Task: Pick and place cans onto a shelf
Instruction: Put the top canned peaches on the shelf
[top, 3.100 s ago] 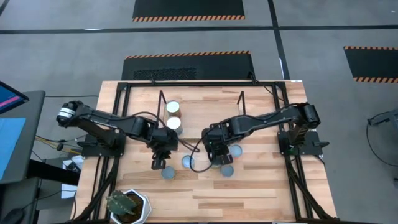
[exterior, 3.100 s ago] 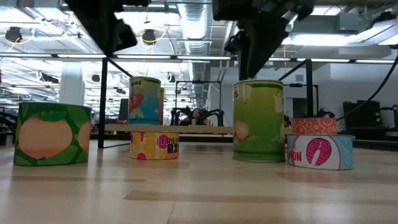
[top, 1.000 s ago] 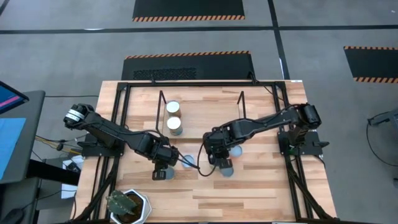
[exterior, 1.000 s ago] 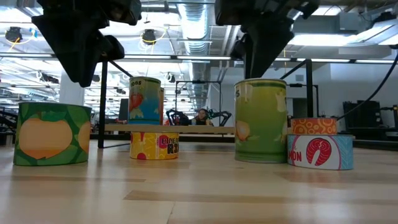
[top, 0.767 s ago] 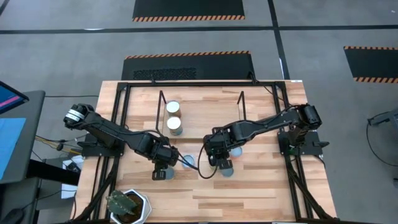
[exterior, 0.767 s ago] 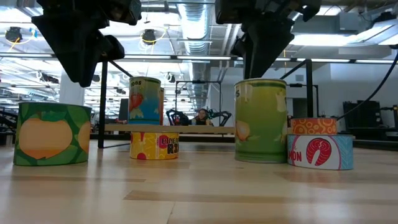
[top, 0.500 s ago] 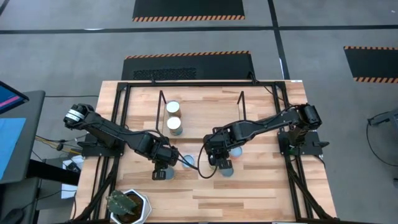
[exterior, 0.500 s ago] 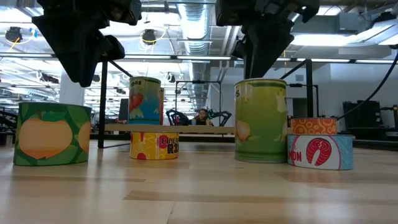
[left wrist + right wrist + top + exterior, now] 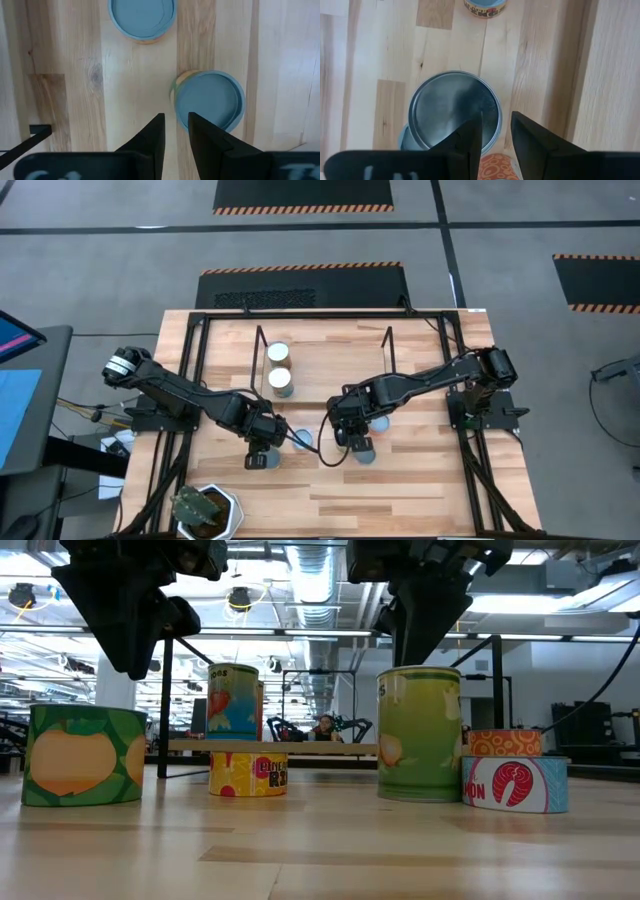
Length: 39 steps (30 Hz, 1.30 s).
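My left gripper [image 9: 262,448] hangs open by a narrow gap, nothing in it, over the table beside a short green can [image 9: 85,755] with a pale-blue top [image 9: 210,100]. My right gripper [image 9: 496,131], also open a little, points down just above the rim of a tall green can [image 9: 418,735] with a silvery top [image 9: 452,110]. One fingertip is over the top and the other is outside the rim. Two cans [image 9: 280,367] stand on the shelf [image 9: 330,370]. A yellow can [image 9: 248,772] stands on the table. My right gripper hovers at the edge of the tall green can's top [image 9: 496,112], fingers pointing down. Whether a fingertip touches the rim I cannot tell. My left gripper touches nothing.
A salmon-print can [image 9: 515,783] and an orange can [image 9: 505,743] stand close to the tall can. Another blue-topped can [image 9: 142,17] stands between the arms. A white pot with a plant [image 9: 208,510] sits at the table's near left corner. The shelf's black wire frames [image 9: 388,345] rise at its short ends.
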Tool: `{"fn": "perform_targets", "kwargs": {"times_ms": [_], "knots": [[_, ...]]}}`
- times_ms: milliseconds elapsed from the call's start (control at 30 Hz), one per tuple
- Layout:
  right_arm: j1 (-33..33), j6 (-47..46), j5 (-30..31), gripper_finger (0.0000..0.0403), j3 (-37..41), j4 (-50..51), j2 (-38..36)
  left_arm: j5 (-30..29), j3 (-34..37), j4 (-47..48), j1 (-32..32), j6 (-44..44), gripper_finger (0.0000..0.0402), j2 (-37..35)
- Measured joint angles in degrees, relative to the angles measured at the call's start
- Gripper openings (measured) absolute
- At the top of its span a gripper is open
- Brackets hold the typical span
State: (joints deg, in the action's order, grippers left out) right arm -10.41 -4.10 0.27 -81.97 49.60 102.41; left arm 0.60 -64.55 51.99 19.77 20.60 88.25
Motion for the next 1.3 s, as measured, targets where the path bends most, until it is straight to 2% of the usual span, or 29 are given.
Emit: {"fn": "perform_targets", "kwargs": {"times_ms": [333,633,767,967,1300], "knots": [[-0.1,-1.9,0.0,0.0127,0.0,-0.1,0.0,-1.3,0.0,0.0,0.0,0.0,0.0072,0.0],[-0.1,1.1,0.1,0.0127,0.0,-0.4,0.0,-1.3,0.0,0.0,0.0,-0.6,0.0072,0.0],[-0.1,0.7,0.1,0.0127,-0.1,-0.8,1.0,0.6,0.0,2.8,0.1,1.6,0.0072,0.0],[-0.1,1.0,-0.3,0.0127,-0.4,-1.0,4.1,-2.4,0.0,6.5,0.5,1.5,0.0072,0.0],[0.0,0.5,-0.3,0.0123,-0.3,-0.2,4.5,-2.5,0.0,6.2,0.5,0.7,0.0072,-0.1]]}}
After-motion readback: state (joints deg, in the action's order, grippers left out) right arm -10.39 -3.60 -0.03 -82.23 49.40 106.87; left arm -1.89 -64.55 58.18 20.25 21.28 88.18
